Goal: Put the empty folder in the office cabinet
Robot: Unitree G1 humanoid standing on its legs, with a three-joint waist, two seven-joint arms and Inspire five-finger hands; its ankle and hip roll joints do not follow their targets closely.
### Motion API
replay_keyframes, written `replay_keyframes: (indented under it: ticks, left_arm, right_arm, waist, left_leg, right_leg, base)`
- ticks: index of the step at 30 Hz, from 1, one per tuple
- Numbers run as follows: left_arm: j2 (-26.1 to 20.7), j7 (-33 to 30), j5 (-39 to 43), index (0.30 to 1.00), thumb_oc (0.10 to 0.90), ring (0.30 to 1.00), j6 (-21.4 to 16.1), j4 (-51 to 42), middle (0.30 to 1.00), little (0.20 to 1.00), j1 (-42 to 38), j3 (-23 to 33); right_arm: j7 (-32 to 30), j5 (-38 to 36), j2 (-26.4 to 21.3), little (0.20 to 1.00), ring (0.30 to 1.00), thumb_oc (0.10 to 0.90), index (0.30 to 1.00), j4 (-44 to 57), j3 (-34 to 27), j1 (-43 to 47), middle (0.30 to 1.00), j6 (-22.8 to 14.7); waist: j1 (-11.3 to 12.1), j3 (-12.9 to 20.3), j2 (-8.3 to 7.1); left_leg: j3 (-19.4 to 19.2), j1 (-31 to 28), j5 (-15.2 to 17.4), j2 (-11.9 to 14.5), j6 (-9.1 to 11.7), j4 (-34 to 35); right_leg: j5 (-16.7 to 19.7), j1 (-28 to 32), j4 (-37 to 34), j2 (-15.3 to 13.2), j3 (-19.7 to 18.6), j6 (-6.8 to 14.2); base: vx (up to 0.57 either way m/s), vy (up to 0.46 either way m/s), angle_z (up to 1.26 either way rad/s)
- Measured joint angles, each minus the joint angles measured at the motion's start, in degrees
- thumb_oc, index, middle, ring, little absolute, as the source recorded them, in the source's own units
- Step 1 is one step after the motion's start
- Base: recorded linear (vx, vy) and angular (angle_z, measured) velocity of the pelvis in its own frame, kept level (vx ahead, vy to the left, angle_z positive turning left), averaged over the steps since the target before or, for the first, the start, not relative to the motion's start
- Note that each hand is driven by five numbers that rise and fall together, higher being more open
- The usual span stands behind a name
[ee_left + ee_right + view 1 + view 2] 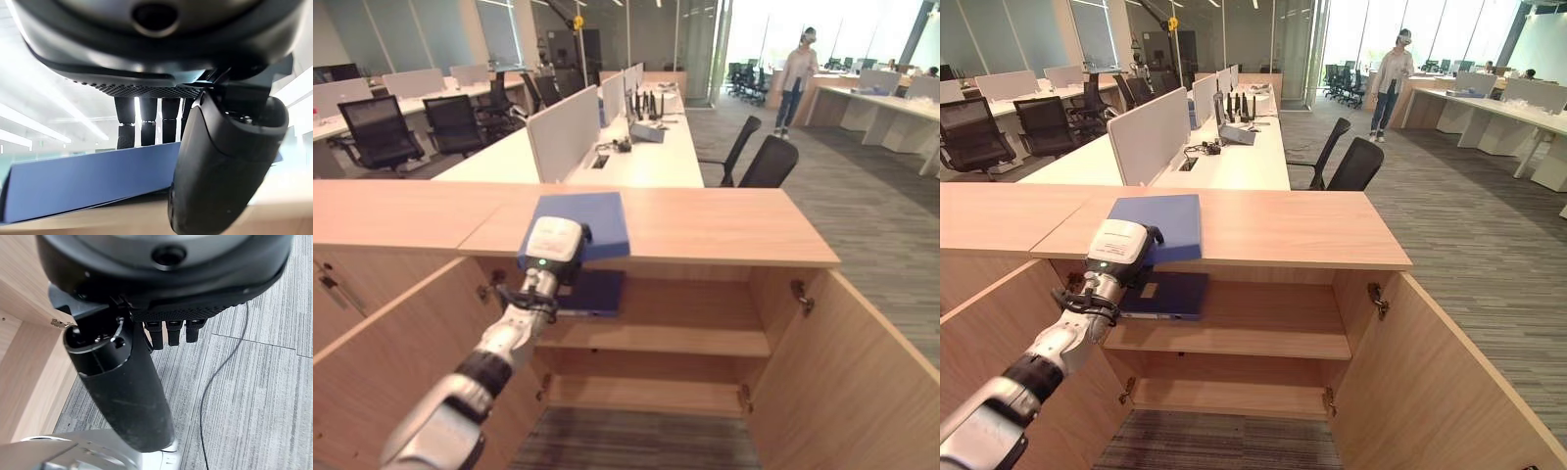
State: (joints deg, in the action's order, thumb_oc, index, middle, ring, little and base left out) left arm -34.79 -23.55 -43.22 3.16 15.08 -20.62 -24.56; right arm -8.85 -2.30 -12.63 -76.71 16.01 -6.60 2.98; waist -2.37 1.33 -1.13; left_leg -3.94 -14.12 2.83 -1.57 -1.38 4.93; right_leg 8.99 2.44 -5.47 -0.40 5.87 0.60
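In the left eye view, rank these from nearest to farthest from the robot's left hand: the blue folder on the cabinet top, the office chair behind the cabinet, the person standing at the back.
From the left hand:
1. Blue folder, on the cabinet top at the hand.
2. Office chair, behind the cabinet, right.
3. Person, far back, right.

My left arm (460,401) comes in at the lower left of the frame as a silver-grey shell. Above it sit a black band and a ribbed metal section, and at the wrist a white rounded housing (551,242) with a small green light. Up close, my left hand (161,49) is dark, with a dotted grip strip, black segmented fingers (147,122) and a bulky, glossy thumb (225,166). My right hand (166,274) looks the same, though its black thumb (122,387) is faintly scuffed.
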Motion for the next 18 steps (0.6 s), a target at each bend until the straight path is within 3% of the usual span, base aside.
replay_keyframes:
  ticks: [2,3,7,12,15,18]
  left_arm:
    - [0.4,0.6,0.9,0.3,0.4,0.3,-2.6,-7.2,0.3,0.3,6.4,2.3]
    - [0.7,0.4,2.1,0.3,0.4,0.3,-5.5,-13.4,0.3,0.3,12.2,4.1]
    - [2.5,0.5,8.0,0.3,0.4,0.3,-11.0,-20.5,0.3,0.3,20.1,6.9]
    - [2.2,0.4,11.5,0.3,0.4,0.3,-13.4,-24.0,0.3,0.3,24.9,9.4]
    - [0.9,1.3,13.4,0.3,0.4,0.3,-14.3,-28.9,0.3,0.3,29.2,12.2]
    - [-0.2,3.7,17.3,0.3,0.4,0.3,-15.4,-32.6,0.3,0.3,31.8,14.3]
  right_arm:
    - [-0.3,0.0,0.1,0.9,0.9,0.8,0.9,0.1,-1.4,-0.4,0.9,0.2]
    - [-0.7,0.0,0.3,0.9,0.9,0.8,0.9,0.0,-2.8,-0.7,0.9,0.3]
    - [-1.2,0.0,0.6,0.9,0.9,0.8,0.9,0.4,-4.2,-0.7,0.9,0.2]
    - [-1.6,-0.1,1.2,0.9,0.9,0.8,0.9,0.2,-4.6,-0.5,0.9,-0.2]
    - [-1.8,0.0,1.2,0.9,0.9,0.8,0.9,0.5,-4.6,-0.1,0.9,-0.4]
    - [-1.9,0.0,1.0,0.9,0.9,0.8,0.9,0.6,-4.6,-0.3,0.9,-0.4]
  waist:
    - [1.0,-0.1,0.36]
    - [1.4,-0.1,0.61]
    - [3.8,-0.7,0.72]
    - [4.5,-1.0,0.93]
    - [4.5,-1.7,-0.19]
    - [5.6,-2.7,-0.24]
  left_leg:
    - [0.2,0.0,0.1,0.0,-0.1,0.0]
    - [0.3,0.0,0.1,-0.1,-0.1,0.0]
    - [1.3,0.1,0.3,-0.6,0.0,0.0]
    - [2.2,0.6,0.3,-0.6,-0.3,0.0]
    - [3.0,1.7,-0.1,-0.4,-0.3,0.0]
    - [3.6,1.9,-0.3,-0.3,-0.2,0.0]
  right_leg:
    - [-0.1,0.0,0.0,0.0,0.1,0.0]
    - [-0.1,0.1,0.0,-0.1,0.1,0.0]
    - [-0.1,0.3,0.0,-0.8,1.1,0.2]
    - [-0.3,0.0,0.0,-1.0,1.9,0.3]
    - [-0.3,-0.9,0.0,-1.0,2.5,0.3]
    - [-0.3,-1.0,0.0,-0.8,2.7,0.3]
  base:
    - [-0.01,0.01,0.07]
    - [0.0,0.006,0.06]
    - [-0.02,-0.01,0.11]
    - [0.0,-0.02,0.11]
    - [0.01,-0.014,0.08]
    - [-0.01,0.0,0.04]
